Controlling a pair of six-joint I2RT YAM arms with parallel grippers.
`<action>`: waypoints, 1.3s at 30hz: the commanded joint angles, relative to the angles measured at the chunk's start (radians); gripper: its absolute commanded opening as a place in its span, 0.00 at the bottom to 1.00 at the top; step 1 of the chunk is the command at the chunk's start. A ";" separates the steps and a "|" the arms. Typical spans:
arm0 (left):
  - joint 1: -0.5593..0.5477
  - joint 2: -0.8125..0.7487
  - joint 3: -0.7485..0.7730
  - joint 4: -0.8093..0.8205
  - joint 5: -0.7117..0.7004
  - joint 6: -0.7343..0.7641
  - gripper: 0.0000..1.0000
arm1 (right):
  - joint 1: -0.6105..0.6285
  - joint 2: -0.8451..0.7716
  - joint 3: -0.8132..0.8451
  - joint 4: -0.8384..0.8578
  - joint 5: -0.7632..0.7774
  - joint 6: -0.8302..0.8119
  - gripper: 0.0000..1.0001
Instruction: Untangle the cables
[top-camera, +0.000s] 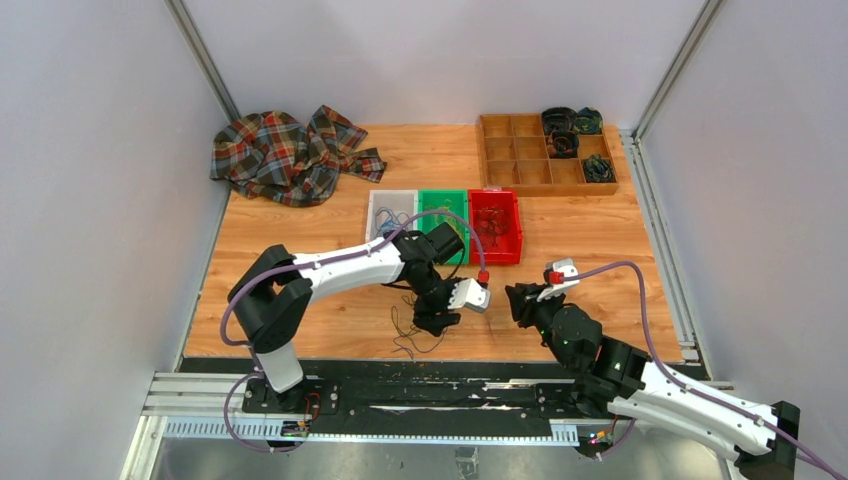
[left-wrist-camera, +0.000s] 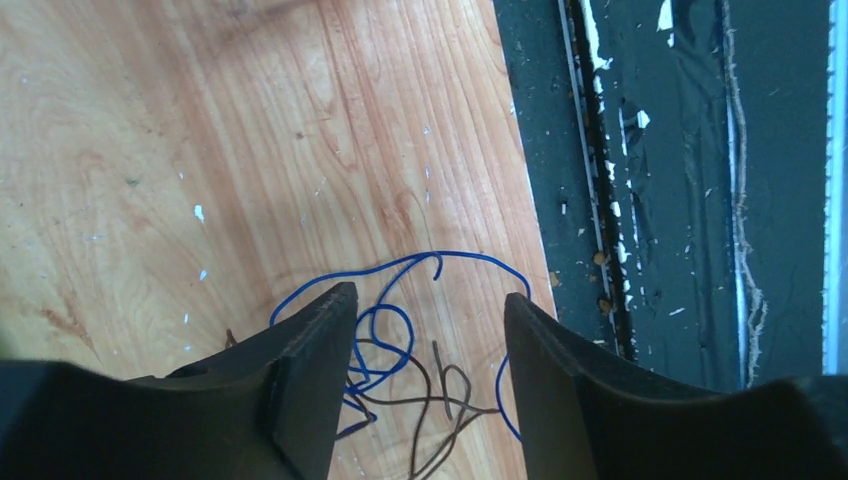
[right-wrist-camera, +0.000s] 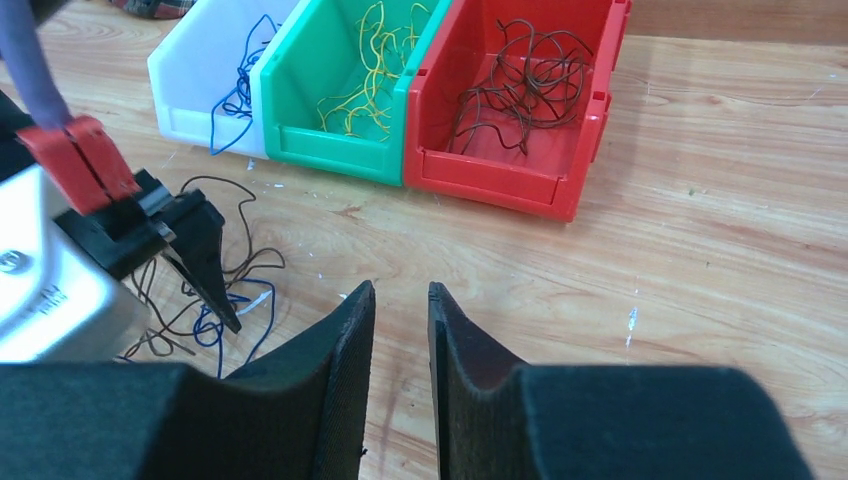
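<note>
- Left gripper (left-wrist-camera: 430, 305) hovers wide open and empty, straddling the cables (left-wrist-camera: 400, 365) at the table's (left-wrist-camera: 180, 150) near edge.
- Right gripper (right-wrist-camera: 400, 288): narrow gap, nothing held.
- Wires look light, floppy and snag-prone; I'd pinch the outer blue loop.

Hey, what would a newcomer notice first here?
The white bin, green bin and red bin in a row mid-table, each holding wires of one colour. Nearer, the left end effector stands open over a tangle of blue and dark cables; a plaid cloth lies far left.
</note>
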 joint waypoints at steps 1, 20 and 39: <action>-0.020 0.035 -0.008 0.029 -0.040 0.018 0.57 | -0.012 -0.009 0.007 -0.030 0.040 0.021 0.25; -0.021 -0.213 0.153 -0.037 -0.200 -0.153 0.01 | -0.014 -0.032 0.005 -0.006 0.007 0.016 0.20; 0.074 -0.287 0.443 -0.111 0.071 -0.463 0.01 | -0.012 0.240 0.136 0.359 -0.370 -0.115 0.57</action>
